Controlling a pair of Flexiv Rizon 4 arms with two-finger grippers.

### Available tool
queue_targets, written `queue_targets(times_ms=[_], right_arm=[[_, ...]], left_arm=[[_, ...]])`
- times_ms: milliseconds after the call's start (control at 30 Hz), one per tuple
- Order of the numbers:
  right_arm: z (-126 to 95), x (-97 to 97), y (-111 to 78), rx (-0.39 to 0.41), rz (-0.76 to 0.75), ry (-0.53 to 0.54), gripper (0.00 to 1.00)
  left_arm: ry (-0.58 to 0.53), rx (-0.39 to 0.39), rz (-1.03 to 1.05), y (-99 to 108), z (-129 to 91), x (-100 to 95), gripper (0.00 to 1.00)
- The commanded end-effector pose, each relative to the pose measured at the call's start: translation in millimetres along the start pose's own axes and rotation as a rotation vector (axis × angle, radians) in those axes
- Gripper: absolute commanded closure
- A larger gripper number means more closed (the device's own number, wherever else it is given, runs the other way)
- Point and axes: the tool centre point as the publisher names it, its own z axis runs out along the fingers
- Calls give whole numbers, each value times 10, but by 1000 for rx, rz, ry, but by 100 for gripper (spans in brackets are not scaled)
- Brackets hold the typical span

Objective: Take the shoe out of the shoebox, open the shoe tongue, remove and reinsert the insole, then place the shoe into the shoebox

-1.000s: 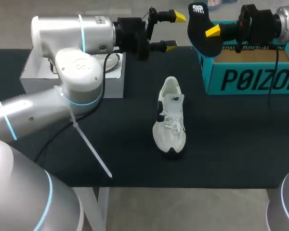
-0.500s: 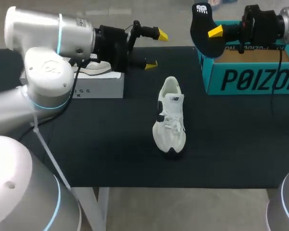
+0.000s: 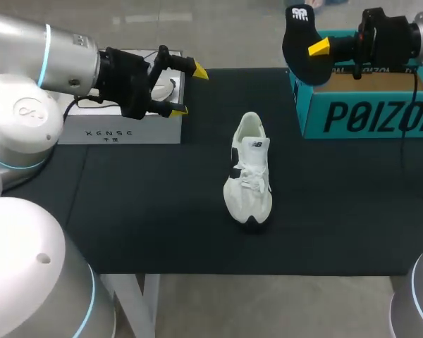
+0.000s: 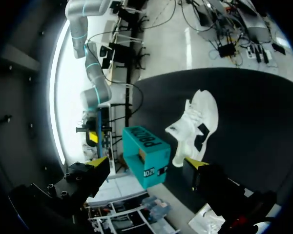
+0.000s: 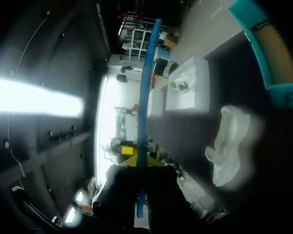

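Insole's out: right fingers (image 3: 319, 47) clamp the black foam insole (image 3: 299, 42), left fingers (image 3: 195, 70) apart. Next, I'd guess, reinserting it into the white lace-up sneaker (image 3: 248, 172).

Robotics lab, robot arms (image 3: 56, 63), black worktable (image 3: 162, 211)

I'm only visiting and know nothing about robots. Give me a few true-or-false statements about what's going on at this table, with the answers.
1. The white shoe lies on the black table, outside the teal shoebox. True.
2. The left gripper is holding the shoe. False: its fingers are open and empty, next to the white box.
3. The right gripper is holding the dark insole up by the teal shoebox. True.
4. The insole sits inside the shoe. False: it is held in the air, well apart from the shoe.
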Motion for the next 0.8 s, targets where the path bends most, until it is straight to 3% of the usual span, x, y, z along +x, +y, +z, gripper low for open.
queue_targets(times_ms=[33,367,600,800], right_arm=[[-26,7,-63,-24,3,-7,100],[-19,6,-139,-63,16,3,100],[-27,16,-140,-46,11,-8,100],[-38,34,-114,-60,-22,-36,100]], left_arm=[[4,-11,0,-85,-148,5,0],[4,-11,0,-85,-148,5,0],[39,146,96,117,-264,126,0],[29,219,121,234,-417,267,0]])
